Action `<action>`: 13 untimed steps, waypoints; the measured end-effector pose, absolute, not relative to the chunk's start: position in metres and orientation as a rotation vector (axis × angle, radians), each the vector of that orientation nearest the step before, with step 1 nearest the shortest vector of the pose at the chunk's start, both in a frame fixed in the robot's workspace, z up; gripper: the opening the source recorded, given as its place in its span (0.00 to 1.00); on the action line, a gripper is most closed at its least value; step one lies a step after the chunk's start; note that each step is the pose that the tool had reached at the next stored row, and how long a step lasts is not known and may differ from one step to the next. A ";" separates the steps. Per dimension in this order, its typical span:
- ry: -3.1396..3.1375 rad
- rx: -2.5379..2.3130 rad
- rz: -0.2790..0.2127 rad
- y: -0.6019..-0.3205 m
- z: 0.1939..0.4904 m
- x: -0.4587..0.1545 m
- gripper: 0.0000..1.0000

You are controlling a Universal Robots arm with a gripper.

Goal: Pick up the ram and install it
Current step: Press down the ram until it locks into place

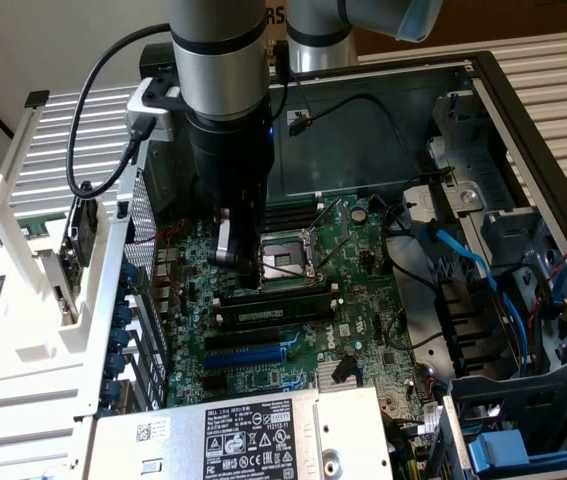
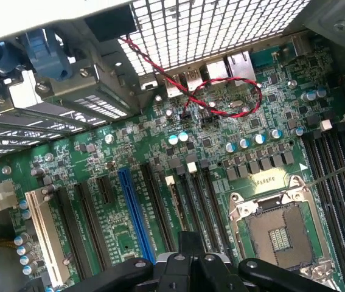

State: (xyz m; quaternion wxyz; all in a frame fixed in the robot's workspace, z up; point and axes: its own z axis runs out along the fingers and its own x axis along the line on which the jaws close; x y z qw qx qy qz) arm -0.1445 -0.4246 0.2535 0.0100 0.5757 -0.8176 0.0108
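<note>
Inside the open computer case [image 1: 523, 110], above the green board [image 1: 363, 290]: gripper [image 1: 246, 272] pointing down, fingers pressed together, nothing clamped between them. Tip placed at the front edge of the empty processor socket [image 1: 283, 255], just above the ram [image 1: 273, 312]. Ram standing upright in a long slot, parallel to the blue slot [image 1: 248, 352], with 1 small white label on its side. Contact between tip and ram not possible to tell.

In the wrist view: closed black fingers [image 2: 187, 258] over the long slots beside the socket [image 2: 278, 234], blue slot [image 2: 135, 213] near them, 1 red wire [image 2: 221, 97] looping over the board near the metal grille [image 2: 221, 30].

At the exterior view's left, a white rack [image 1: 23, 200] outside the case. Near the lower edge, a grey metal box [image 1: 253, 435] with labels. At the exterior view's right, blue cables [image 1: 463, 255].
</note>
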 end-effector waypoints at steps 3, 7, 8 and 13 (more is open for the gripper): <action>-2.592 1.738 0.033 -0.425 0.254 -0.144 0.11; -2.641 1.662 0.032 -0.425 0.254 -0.144 0.11; -2.652 1.644 0.032 -0.425 0.254 -0.144 0.11; -2.697 1.570 0.032 -0.425 0.253 -0.144 0.11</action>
